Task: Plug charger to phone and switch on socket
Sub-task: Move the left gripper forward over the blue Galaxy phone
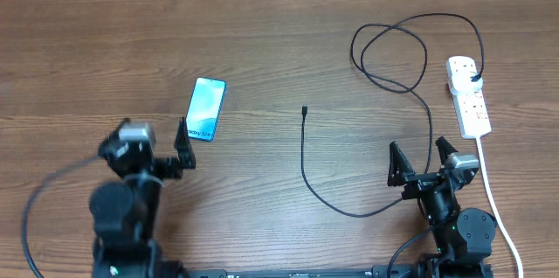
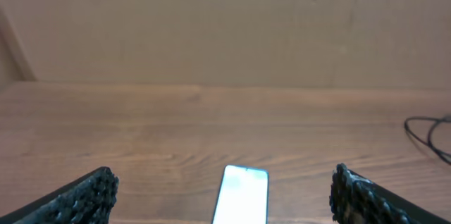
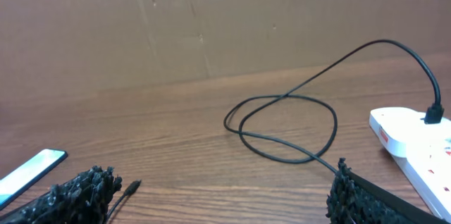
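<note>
A wooden table (image 1: 262,24) is shown from above, with two robot arms at its near edge. The phone (image 1: 206,108) lies flat at the left with its screen lit, just beyond the left end effector (image 1: 145,142), whose fingers are spread wide with nothing between them. In the left wrist view the phone is framed squarely between those fingers, which suggests this arm is lined up to steady or grasp it.

The charger (image 1: 305,169) is laid loose across the middle and right of the table. Its small connector tip (image 1: 304,110) rests alone at the centre, well apart from the phone. From there the cable runs toward the near side and curves right past the right end effector (image 1: 417,151). It then loops at the far right and ends in a black plug (image 1: 472,77) seated in the socket (image 1: 476,112).

The socket lies at the right, and its thick white cord (image 1: 493,199) trails off toward the near edge. The right end effector is also spread wide and empty, near both cable and socket, so it is well placed for either. Nothing is joined to the phone yet, and the connector tip is judged to need picking up first. Whether the socket's switch is on cannot be told.
</note>
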{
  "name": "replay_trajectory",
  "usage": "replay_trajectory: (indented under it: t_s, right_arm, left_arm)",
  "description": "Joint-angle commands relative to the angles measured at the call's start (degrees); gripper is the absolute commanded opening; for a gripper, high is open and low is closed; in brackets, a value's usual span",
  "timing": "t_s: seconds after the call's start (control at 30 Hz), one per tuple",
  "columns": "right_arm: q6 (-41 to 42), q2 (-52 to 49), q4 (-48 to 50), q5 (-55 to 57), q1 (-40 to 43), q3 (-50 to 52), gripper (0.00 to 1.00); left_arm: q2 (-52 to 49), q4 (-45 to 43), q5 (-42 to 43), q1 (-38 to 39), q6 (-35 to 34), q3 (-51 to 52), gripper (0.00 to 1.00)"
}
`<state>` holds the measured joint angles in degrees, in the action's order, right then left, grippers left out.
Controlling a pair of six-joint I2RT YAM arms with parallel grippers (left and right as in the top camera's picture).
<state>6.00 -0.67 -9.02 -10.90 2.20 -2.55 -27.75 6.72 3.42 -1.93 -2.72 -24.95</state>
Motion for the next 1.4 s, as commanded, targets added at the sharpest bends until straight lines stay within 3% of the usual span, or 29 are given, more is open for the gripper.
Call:
replay_trajectory:
  t_s: [0.0,0.13,0.4,0.5,0.9,1.37]
  right_arm:
    - [-0.09,0.50,0.39,0.61,-0.24,-0.02,1.00]
    - [-0.09,0.50,0.39,0.61,-0.24,-0.02,1.00]
    - [-0.09,0.50,0.39,0.61,-0.24,-0.02,1.00]
    - [-0.09,0.50,0.39,0.61,-0.24,-0.02,1.00]
    - [-0.09,0.50,0.39,0.61,-0.24,-0.02,1.00]
    - [-0.09,0.50,0.39,0.61,-0.24,-0.02,1.00]
  left_arm:
    - [-11.17,3.72,3.19,-0.28,1.27,-11.15,1.00]
    - [-24.37,12.63,4.13,-0.26,1.27,-24.96,0.99]
    - [-51.95,39.65,4.13,1.95,1.27,-56.33,1.00]
    - [-58.53,44.81,4.13,3.89,1.29,-63.04,0.99]
    - [-70.27,46.03,8.92,7.98,-2.93,-65.26,1.00]
    - [-79.45,45.99,6.12,10.05,-5.22,-65.26,0.96]
